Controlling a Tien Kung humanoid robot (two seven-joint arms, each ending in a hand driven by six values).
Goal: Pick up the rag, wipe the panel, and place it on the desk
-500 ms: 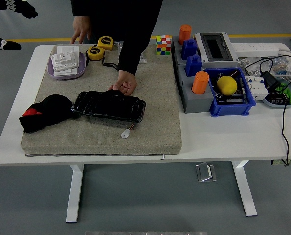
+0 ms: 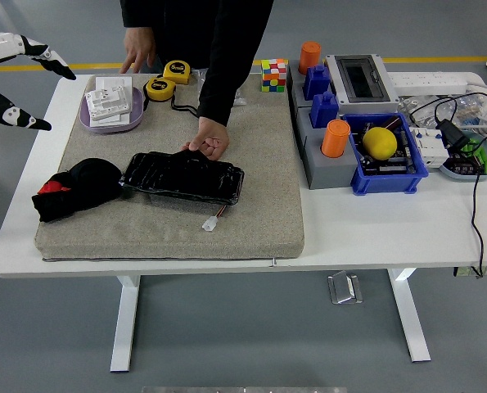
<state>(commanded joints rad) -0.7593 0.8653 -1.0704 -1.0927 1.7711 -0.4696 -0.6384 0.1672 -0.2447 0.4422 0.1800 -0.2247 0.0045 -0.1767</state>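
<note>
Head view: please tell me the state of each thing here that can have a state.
Rag: crumpled on the mat, not held.
Panel: flat on the mat, a person's hand pressing its far edge.
Left hand: open, in the air at the table's left corner.
Blue bin: holds a yellow ball.

A workshop or lab: grey floor with yellow line point(image 2: 439, 59), parts bins point(image 2: 386, 176), cabling point(image 2: 475, 205), tape measures point(image 2: 160, 88).

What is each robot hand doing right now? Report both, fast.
Left hand: open, fingers spread, holding nothing, at the white table's far-left corner.
Right hand: not in view.
</note>
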